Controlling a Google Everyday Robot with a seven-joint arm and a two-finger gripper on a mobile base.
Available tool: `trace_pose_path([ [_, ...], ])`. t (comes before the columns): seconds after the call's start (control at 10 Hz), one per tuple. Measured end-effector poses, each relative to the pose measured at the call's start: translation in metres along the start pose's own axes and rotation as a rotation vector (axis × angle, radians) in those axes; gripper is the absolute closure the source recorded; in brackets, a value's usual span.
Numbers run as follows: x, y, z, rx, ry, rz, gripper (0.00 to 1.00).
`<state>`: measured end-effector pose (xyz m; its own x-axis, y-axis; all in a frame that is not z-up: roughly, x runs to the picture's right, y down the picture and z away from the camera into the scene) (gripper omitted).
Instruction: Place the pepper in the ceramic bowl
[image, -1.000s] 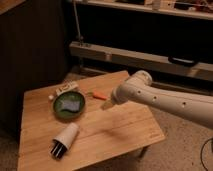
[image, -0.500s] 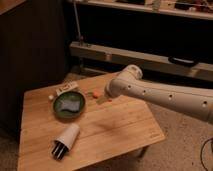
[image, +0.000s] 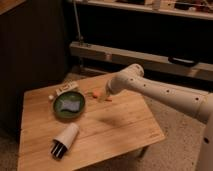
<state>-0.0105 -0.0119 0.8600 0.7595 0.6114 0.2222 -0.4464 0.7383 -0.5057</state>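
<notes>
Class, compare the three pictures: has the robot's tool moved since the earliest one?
Yes. The tool has moved left across the table, closer to the green bowl, and is now above the pepper.

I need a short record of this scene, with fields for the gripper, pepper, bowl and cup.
gripper: open, above the pepper, right of the ceramic bowl
pepper: on the table, outside the ceramic bowl
ceramic bowl: dark green, light blue piece inside
white cup: lying on its side, front left of table
task: pepper not yet in ceramic bowl
</notes>
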Motion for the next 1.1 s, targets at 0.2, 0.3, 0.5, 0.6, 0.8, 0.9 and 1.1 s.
trace_pose_path([
  [0.2,-0.02,-0.009,0.024,-0.056,-0.003,-0.098,0.2],
  [0.3,-0.02,-0.009,0.029,-0.061,0.003,-0.121,0.2],
  [0.5,-0.009,-0.001,0.045,-0.066,0.043,-0.171,0.2],
  [0.6,-0.003,0.002,0.053,-0.065,0.062,-0.17,0.2],
  [0.8,0.005,0.012,0.069,-0.061,0.101,-0.15,0.2],
  [0.9,0.007,0.015,0.075,-0.059,0.108,-0.133,0.2],
  [1.1,0.009,0.019,0.087,-0.059,0.109,-0.094,0.2],
])
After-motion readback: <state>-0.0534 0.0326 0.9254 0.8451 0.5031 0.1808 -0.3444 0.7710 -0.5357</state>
